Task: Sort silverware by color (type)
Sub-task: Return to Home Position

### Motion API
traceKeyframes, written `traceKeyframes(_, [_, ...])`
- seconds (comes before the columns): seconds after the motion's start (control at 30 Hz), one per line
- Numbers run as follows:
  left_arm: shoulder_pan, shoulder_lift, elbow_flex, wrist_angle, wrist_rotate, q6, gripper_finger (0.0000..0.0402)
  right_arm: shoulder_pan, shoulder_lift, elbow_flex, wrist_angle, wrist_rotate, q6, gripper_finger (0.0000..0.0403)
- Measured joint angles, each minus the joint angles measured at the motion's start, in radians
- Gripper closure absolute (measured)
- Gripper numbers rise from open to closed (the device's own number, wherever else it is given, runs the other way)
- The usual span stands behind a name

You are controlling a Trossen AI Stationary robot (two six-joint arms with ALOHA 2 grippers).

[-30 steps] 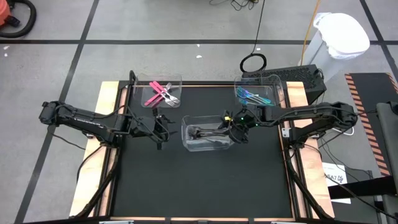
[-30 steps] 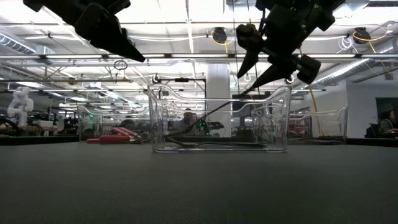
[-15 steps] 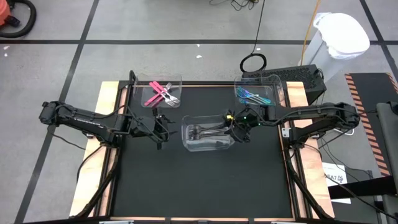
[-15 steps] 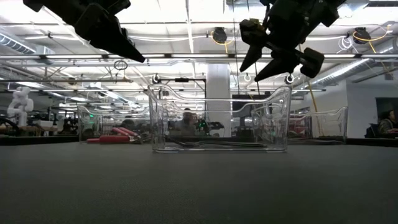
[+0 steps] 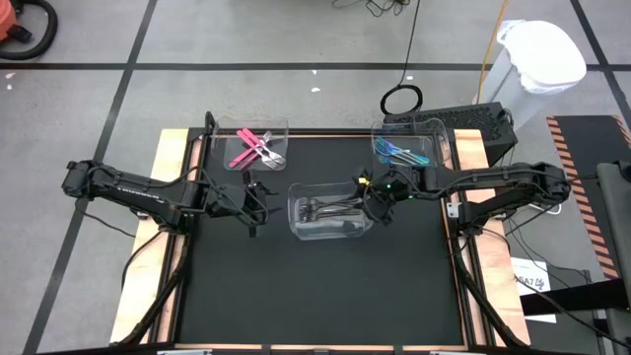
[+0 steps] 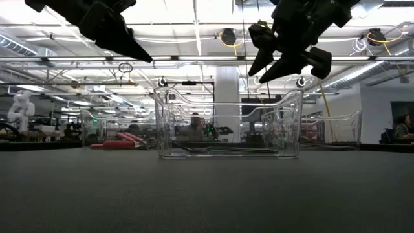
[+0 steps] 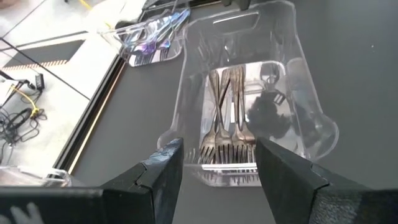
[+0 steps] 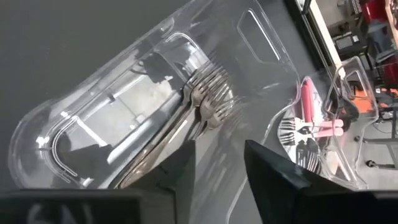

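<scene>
— Hovering where, the right gripper [image 8: 219,151]?
— Over the middle bin's [image 5: 295,223] end, fingers spread, empty. Grey forks [image 5: 330,208] lie beneath it. Left gripper [image 7: 217,146], likewise spread, waits opposite.

Right gripper [image 8: 217,163] hiding grey forks [image 8: 210,102] partly, blue-teal silverware [image 5: 399,153] too small to count

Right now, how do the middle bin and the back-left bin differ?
Contents: the middle bin holds grey metal forks; the back-left bin holds pink-handled pieces.
Place: the middle bin sits in the middle of the mat; the back-left bin sits at the mat's back edge.
The right pincer hovers open at the middle bin's right end; no pincer is over the back-left bin.
Both are clear plastic.
</scene>
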Motion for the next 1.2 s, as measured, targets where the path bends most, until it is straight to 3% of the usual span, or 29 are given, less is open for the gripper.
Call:
traceKeyframes(0.13, [0.0, 0.0, 0.0, 0.021, 0.018, 0.005, 0.0204, 0.002, 0.0, 0.0, 0.006, 0.0, 0.0, 0.031])
traceKeyframes(0.27, [0.0, 0.0, 0.0, 0.024, 0.05, 0.013, 0.0233, 0.002, -0.012, 0.0, 0.023, 0.0, 0.0, 0.0364])
traceKeyframes(0.37, [0.0, 0.0, 0.0, 0.027, 0.064, 0.03, 0.0274, 0.002, -0.036, 0.0, 0.033, -0.001, 0.012, 0.0396])
traceKeyframes(0.6, [0.0, 0.0, 0.0, 0.009, 0.065, 0.073, 0.0392, 0.002, -0.094, 0.0, 0.063, -0.004, 0.117, 0.04])
traceKeyframes(0.83, [0.0, -0.004, -0.002, -0.02, 0.068, 0.055, 0.0398, 0.002, -0.142, 0.0, 0.066, -0.005, 0.258, 0.0401])
traceKeyframes(1.2, [0.0, -0.139, -0.236, 0.261, 0.089, 0.043, 0.04, 0.037, -0.163, 0.0, -0.004, -0.004, 0.574, 0.0402])
